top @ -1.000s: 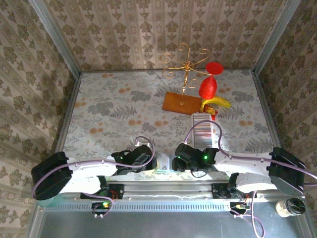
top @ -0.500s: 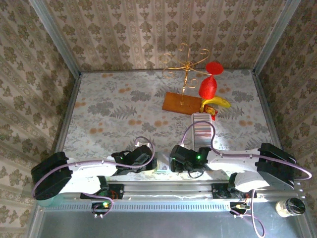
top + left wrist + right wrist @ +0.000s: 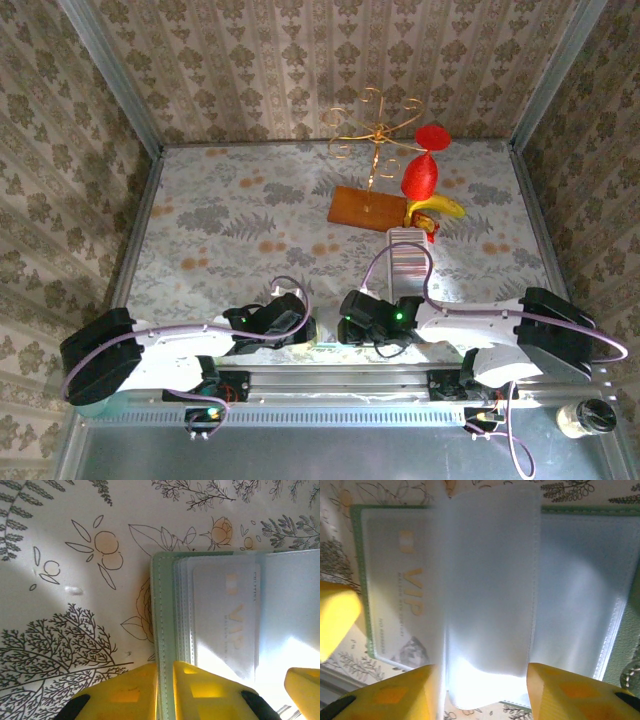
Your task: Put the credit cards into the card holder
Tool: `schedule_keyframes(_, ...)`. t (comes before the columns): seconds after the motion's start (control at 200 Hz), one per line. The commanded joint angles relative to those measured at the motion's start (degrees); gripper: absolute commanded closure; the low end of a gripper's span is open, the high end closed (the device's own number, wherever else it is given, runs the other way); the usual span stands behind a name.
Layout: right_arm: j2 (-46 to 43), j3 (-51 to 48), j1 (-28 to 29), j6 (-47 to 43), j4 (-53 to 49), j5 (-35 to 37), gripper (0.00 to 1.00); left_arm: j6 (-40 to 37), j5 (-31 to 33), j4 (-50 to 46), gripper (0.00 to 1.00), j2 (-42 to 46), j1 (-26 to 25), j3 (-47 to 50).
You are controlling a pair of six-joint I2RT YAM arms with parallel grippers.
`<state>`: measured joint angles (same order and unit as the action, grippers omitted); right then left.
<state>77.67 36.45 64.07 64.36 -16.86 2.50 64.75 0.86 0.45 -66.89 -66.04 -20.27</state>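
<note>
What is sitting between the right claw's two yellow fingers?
In the right wrist view, a clear pocket page of the open card holder stands between the fingers of the right claw.

The desk (image 3: 230, 215) wears a pale cloth printed with grey-green ferns and peach blossoms. The walls (image 3: 250, 60) carry a beige damask motif. Just right of centre sit a brown board (image 3: 365, 208), a gold wire stand (image 3: 375, 120), a bright red shape (image 3: 422, 172), a yellow banana (image 3: 442, 207) and a white ribbed tray (image 3: 408, 255). Up close, the card holder (image 3: 162, 630) has a mint-green border and frosted, bluish pockets. The card (image 3: 225, 625) in it is whitish with gold VIP lettering. The left hand (image 3: 165, 680) is yellow, and so is the right hand (image 3: 480, 690). Purple cables (image 3: 180, 327) trail over white-and-black arms (image 3: 480, 322).
</note>
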Motion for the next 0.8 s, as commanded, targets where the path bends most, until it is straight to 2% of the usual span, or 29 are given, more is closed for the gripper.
schedule_keyframes(0.0,-2.15,0.46,0.53,1.24,-1.15,3.05,0.50,0.81,0.96,-0.63,0.84,0.98,-0.49,0.59)
schedule_keyframes(0.405,-2.88,0.80,0.53,0.87,-0.33,2.30,0.52,0.84,1.07,-0.54,0.84,0.64,-0.58,0.58)
schedule_keyframes(0.595,-3.41,0.90,1.14,-0.19,7.34,0.99,0.53,1.34,1.97,-0.83,0.85,1.55,-0.59,1.20)
schedule_keyframes(0.795,0.26,1.17,1.18,0.15,14.87,-0.65,0.52,2.02,3.47,-3.44,0.84,3.99,-0.58,1.63)
